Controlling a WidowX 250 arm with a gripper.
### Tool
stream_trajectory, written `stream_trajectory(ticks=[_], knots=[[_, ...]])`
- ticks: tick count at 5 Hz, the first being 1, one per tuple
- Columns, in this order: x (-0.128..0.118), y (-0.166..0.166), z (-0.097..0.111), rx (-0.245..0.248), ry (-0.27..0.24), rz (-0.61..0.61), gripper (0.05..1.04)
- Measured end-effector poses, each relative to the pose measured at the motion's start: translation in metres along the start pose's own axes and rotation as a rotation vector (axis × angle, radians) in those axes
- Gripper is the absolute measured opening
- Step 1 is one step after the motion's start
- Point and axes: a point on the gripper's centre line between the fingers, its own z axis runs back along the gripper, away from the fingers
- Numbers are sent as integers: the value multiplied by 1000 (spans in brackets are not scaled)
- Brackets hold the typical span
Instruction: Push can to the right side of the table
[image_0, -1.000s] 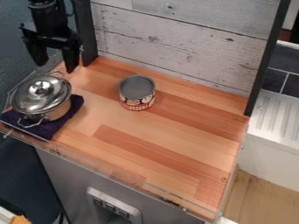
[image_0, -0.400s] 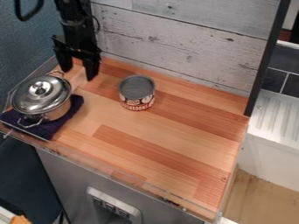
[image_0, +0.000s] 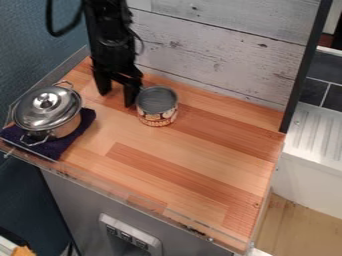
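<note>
The black gripper (image_0: 116, 99) hangs low over the back left of the wooden table (image_0: 180, 155), its two fingers apart with nothing between them. Just to its right stands the can (image_0: 157, 106), upright, with a grey top and a red and white label. The gripper's right finger is close beside the can's left edge; whether they touch I cannot tell.
A lidded metal pot (image_0: 48, 111) sits on a dark cloth (image_0: 79, 131) at the table's left. A whitewashed plank wall (image_0: 220, 45) rises behind the table, with a black post (image_0: 306, 65) at its right end.
The gripper has moved right and downward in the view, from above the back left corner to beside the can. The can and pot have kept their places.
</note>
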Motion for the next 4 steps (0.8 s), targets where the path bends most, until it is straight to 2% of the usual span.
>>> stream_trajectory(ticks=[2, 4], knots=[[14, -73, 0, -3, -1, -118, 1001], [17, -115, 5, 22, 10, -181, 1001]])
